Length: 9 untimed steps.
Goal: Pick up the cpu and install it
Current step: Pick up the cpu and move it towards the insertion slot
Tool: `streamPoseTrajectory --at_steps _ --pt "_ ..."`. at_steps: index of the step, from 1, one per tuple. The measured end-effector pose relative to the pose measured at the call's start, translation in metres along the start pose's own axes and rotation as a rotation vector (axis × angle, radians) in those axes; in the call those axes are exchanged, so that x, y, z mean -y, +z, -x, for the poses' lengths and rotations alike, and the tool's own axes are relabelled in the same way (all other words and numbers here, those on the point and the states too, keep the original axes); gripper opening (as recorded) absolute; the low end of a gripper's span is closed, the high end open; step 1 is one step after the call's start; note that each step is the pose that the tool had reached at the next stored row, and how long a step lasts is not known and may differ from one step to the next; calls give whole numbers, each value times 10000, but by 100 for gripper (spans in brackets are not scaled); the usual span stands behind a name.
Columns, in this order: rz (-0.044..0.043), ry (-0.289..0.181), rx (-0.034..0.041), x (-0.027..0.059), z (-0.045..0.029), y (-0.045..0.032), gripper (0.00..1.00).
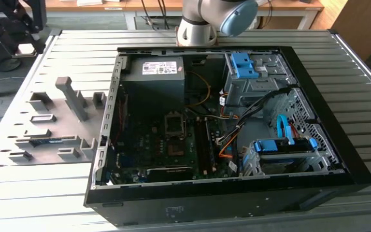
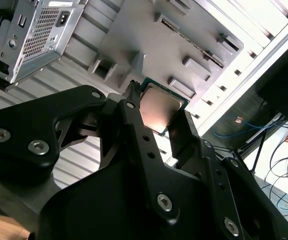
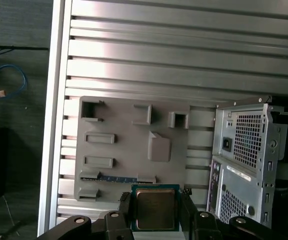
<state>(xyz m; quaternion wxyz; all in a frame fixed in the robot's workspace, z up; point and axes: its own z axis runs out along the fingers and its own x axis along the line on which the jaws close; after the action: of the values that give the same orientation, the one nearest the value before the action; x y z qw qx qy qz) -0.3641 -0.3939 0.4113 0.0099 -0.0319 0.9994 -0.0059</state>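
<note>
1. cpu (image 3: 155, 209) is pinched in the gripper (image 3: 156, 214), one black finger on each of two opposite edges. Both wrist views show it, and the fingers (image 2: 134, 125) are closed in tight on the chip (image 2: 159, 106).
2. The dull silver face is turned toward the wrist cameras, with a thin green rim peeking out around it.
3. Beyond the fingertips, well apart from them, there's a grey holder plate (image 3: 129, 150) with a bunch of raised pockets. The chip isn't touching it as far as I can see.
4. A long narrow memory stick (image 3: 116, 178) sits in one slot of that plate, just past the held chip in the first wrist view.
5. The plate lies on a slatted metal table (image 3: 184, 50), and off to one side of the gripper is the perforated back panel of the computer case (image 3: 244, 160).
6. In the exterior view the case (image 1: 327, 145) lies open on the table. The dark square socket frame (image 1: 174, 123) is on the board inside, and the holder plate (image 1: 56, 116) is at the exterior view's left of the case.
7. The arm (image 1: 205, 21) has its base behind the case in that view.
</note>
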Motion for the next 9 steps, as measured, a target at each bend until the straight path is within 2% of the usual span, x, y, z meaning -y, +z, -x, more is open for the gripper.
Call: streamPoseTrajectory --at_steps 9 --pt "1 -1 -3 15 240 8 47"
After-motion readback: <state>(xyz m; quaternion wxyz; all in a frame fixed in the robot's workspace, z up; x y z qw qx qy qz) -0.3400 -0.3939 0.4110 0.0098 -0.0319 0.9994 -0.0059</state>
